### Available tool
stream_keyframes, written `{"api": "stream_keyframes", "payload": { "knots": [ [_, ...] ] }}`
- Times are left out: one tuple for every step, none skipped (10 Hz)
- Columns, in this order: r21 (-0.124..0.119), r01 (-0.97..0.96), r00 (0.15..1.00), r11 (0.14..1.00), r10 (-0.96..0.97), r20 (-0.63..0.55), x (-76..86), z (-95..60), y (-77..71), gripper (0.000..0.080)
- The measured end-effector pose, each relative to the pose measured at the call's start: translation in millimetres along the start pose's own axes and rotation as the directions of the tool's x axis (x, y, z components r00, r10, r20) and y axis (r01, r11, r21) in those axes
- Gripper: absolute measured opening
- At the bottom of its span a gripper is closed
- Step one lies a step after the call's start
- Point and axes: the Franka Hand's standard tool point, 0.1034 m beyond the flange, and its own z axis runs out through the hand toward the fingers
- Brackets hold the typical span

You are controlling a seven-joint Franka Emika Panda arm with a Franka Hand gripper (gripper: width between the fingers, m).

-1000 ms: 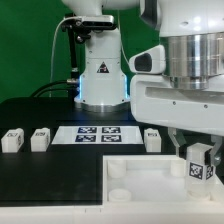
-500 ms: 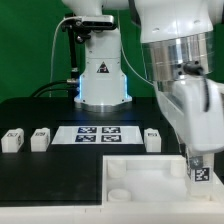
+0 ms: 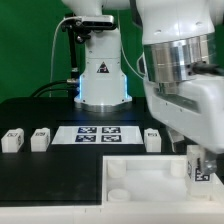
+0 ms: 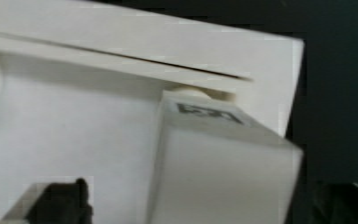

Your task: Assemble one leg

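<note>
1. Smooth white plastic with a faint sheen: the leg (image 3: 197,168), lower right of the exterior frame. Matt black-and-white printed tag on one face.
2. Same smooth white plastic, matt-looking: the tabletop (image 3: 140,172), bottom centre.
3. Even matt black: the table (image 3: 50,178), lower left.
4. Flat matt white sheet with printed black tags: the marker board (image 3: 97,133), centre.
5. Glossy white moulded casing with bright highlights: the arm (image 3: 185,95), upper right.
6. Too blurred in the wrist view for finer texture.

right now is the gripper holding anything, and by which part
No, it is holding nothing. The leg stands upright at the corner of the tabletop with its upper end under the gripper, but no view shows the fingers pressing on it.
</note>
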Motion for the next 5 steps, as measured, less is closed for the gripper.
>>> {"api": "stream_keyframes", "payload": {
  "knots": [
    [-0.003, 0.121, 0.993, 0.993, -0.121, 0.001, -2.6, 1.4, 0.1, 0.0644],
    [-0.003, 0.23, 0.973, 0.973, -0.23, 0.0, -0.6, 1.1, 0.5, 0.0648],
    [-0.006, 0.34, 0.94, 0.94, -0.34, -0.002, 0.8, 1.0, 1.1, 0.0649],
    [-0.01, 0.451, 0.893, 0.892, -0.451, -0.003, 0.7, 0.8, 1.0, 0.0649],
    [-0.051, 0.615, 0.788, 0.787, -0.616, -0.006, -0.7, -0.8, -0.5, 0.0649]
  ]
}}
